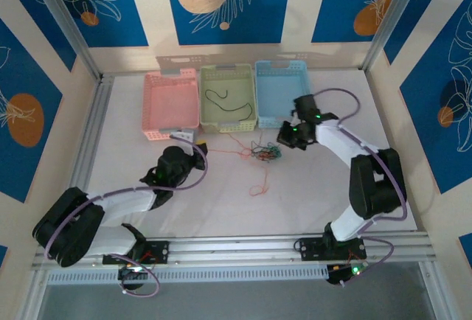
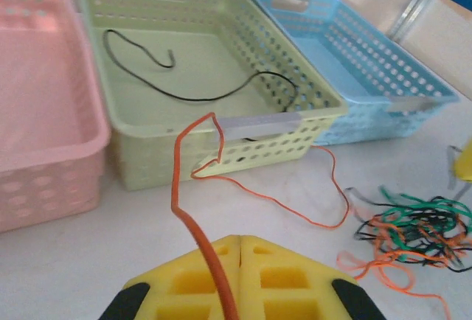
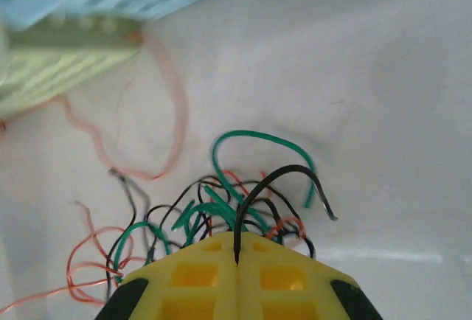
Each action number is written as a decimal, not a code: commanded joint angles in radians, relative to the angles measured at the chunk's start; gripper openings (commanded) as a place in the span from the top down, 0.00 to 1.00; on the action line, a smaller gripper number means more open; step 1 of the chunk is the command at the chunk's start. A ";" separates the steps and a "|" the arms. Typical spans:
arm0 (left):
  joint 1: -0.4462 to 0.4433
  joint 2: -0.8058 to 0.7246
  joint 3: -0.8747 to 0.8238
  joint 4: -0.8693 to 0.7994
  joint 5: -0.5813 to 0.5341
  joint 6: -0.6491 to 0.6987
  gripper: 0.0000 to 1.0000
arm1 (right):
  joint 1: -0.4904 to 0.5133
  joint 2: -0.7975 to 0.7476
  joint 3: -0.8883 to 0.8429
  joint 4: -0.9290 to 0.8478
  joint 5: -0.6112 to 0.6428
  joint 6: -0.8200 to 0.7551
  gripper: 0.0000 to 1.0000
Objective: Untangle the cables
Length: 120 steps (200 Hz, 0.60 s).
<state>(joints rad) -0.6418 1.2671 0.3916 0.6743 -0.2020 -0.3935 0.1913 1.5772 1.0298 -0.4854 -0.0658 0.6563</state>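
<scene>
With left tool [image 2: 240, 240] pinched shut on an orange cable [image 2: 175, 187] and right tool [image 3: 236, 250] shut on a black cable [image 3: 289, 172], teasing strands from the clump [image 1: 265, 152] on the worktop [image 1: 310, 195] near the green basket [image 1: 228, 124]. Next, probably: draw apart slowly, without dragging the knot.

3 baskets [image 1: 227, 124] wall space beyond cables [image 1: 265, 152].

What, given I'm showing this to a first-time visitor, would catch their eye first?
The knot of thin green, black and orange wires on the white table, in front of a row of perforated plastic baskets: pink basket, green basket, blue basket. Each yellow-padded gripper is shut on a strand: the left gripper on an orange wire, the right gripper on a black wire.
</scene>
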 commanded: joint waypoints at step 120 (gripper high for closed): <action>0.082 -0.218 -0.168 0.016 -0.309 -0.167 1.00 | -0.420 -0.202 -0.269 0.159 -0.128 0.215 1.00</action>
<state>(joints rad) -0.5789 1.0801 0.2432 0.6735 -0.4278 -0.5224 -0.1745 1.4406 0.7944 -0.3397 -0.1905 0.8337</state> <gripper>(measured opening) 0.068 0.059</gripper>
